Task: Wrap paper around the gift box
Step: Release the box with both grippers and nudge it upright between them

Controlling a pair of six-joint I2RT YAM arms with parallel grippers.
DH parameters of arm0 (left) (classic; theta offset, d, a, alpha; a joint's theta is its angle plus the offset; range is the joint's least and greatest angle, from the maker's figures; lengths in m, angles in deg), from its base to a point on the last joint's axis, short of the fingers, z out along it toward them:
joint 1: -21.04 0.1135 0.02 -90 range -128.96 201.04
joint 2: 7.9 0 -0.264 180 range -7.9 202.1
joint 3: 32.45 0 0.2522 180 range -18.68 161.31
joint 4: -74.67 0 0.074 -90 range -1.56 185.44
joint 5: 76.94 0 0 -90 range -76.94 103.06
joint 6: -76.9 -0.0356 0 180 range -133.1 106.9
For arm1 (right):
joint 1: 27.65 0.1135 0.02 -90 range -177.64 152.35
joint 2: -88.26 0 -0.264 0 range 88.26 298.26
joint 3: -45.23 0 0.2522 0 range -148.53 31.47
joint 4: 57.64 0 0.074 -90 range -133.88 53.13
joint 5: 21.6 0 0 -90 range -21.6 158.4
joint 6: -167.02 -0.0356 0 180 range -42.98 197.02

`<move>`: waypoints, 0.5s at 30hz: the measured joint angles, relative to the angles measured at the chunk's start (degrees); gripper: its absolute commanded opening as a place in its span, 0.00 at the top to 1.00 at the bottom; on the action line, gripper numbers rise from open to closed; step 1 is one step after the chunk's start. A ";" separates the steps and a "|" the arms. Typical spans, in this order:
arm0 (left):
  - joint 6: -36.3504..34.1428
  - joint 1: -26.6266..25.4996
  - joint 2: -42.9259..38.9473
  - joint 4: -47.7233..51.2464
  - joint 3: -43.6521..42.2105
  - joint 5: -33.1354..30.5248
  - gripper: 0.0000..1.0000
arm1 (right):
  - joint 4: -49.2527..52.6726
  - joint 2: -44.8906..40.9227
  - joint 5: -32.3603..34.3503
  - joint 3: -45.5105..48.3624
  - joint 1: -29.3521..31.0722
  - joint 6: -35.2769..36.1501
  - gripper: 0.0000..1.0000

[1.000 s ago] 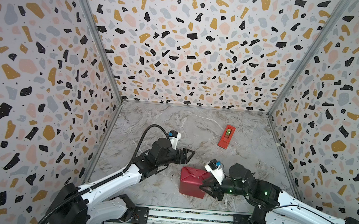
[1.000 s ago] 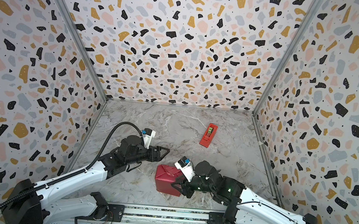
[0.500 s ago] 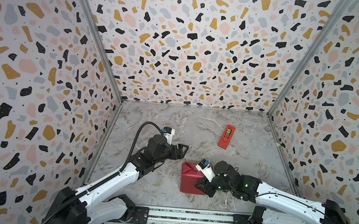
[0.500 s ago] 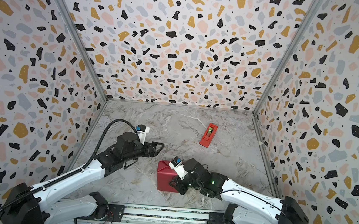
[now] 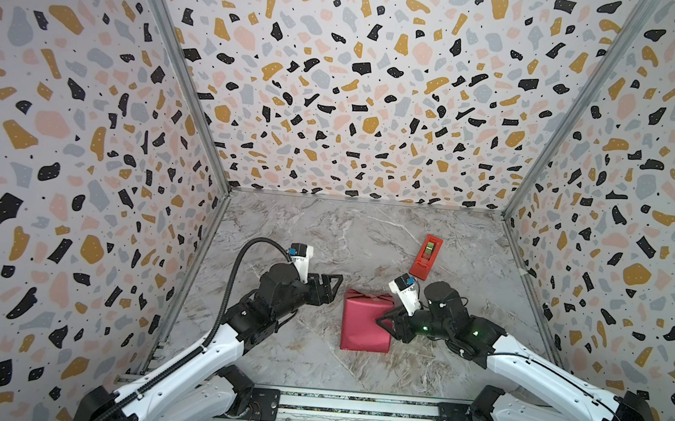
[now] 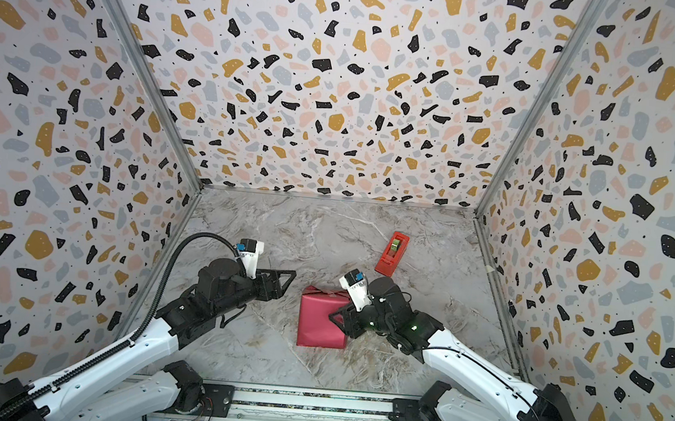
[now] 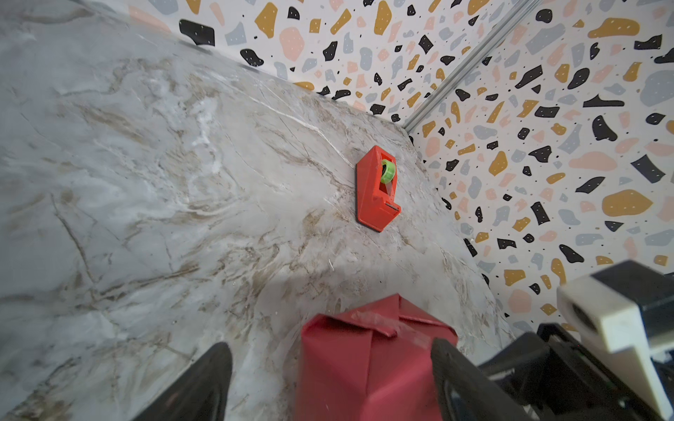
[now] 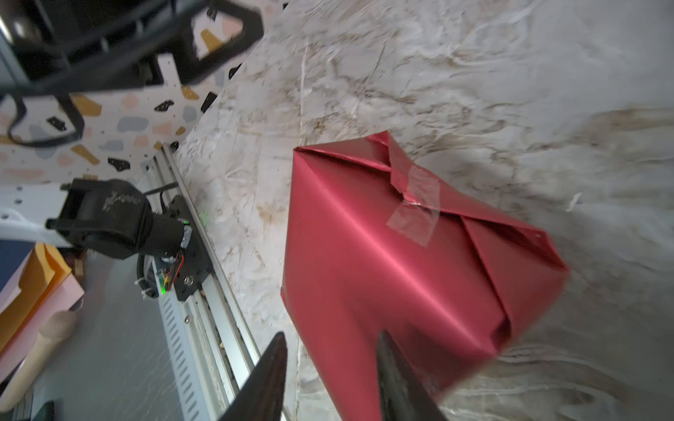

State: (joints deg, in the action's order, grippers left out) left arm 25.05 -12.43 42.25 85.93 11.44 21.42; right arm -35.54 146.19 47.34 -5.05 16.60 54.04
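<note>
The gift box is hidden inside the crimson paper (image 5: 365,322) (image 6: 322,318), which is folded round it into a squat parcel tilted on the marble table near the front. Clear tape (image 8: 414,207) holds the folded flaps on one end. My left gripper (image 5: 335,286) (image 6: 288,282) hovers open just left of the parcel's far corner; in the left wrist view its gripper (image 7: 328,382) frames the paper (image 7: 364,364) without touching it. My right gripper (image 5: 380,321) (image 8: 328,350) holds the parcel by its right side, one finger (image 8: 394,371) in front of the paper (image 8: 383,273).
A red-orange tape dispenser (image 5: 426,256) (image 6: 392,253) (image 7: 377,189) with a green roll lies behind the parcel, towards the right wall. Patterned walls close the table (image 5: 304,233) on three sides. A metal rail (image 5: 352,406) runs along the front edge.
The parcel was tilted with my right gripper over it; now it is tipped further back. My right gripper has kept hold of the parcel's right side and moved back with it. The left gripper has moved a little to the left.
</note>
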 measured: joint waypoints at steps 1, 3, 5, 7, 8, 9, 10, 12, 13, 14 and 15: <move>0.98 -0.13 -0.37 -0.46 -1.70 0.55 0.15 | 0.09 -0.28 0.37 0.20 -0.98 -0.81 0.50; 2.64 -1.07 -0.76 -0.61 -4.44 0.96 0.15 | -0.31 -0.55 0.76 1.16 -2.36 -2.25 0.46; 3.72 -3.13 -0.96 -0.63 -6.34 0.98 0.15 | -1.14 -0.31 0.74 2.75 -3.30 -3.82 0.42; 4.81 -4.76 -0.74 -2.03 -7.69 1.07 0.14 | -1.57 0.81 0.87 3.52 -3.43 -4.85 0.39; 5.27 -5.29 -0.13 -3.32 -8.33 1.51 0.14 | -1.81 1.66 1.22 3.65 -3.52 -5.29 0.37; 5.66 -5.57 0.96 -4.44 -8.68 1.68 0.14 | -2.45 2.47 1.40 3.78 -3.78 -5.79 0.36; 5.90 -5.60 2.62 -5.64 -8.81 1.70 0.14 | -3.34 3.37 1.40 3.91 -4.13 -6.38 0.35; 6.03 -5.60 7.04 -8.41 -8.63 1.81 0.14 | -5.97 5.33 1.01 4.33 -5.57 -7.41 0.33; 6.05 -5.60 9.84 -9.75 -8.33 1.86 0.14 | -7.58 6.84 0.70 4.39 -6.49 -8.09 0.33; 6.08 -5.60 12.66 -10.78 -7.67 2.08 0.14 | -9.29 8.74 0.24 4.42 -7.23 -8.72 0.32; 6.12 -5.60 15.13 -11.82 -6.97 2.38 0.15 | -10.86 10.67 -0.28 4.42 -7.82 -9.11 0.32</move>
State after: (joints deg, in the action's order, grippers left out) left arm 31.17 -18.03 57.38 74.11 4.47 23.80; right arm -46.40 156.86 47.06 -0.63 8.78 44.92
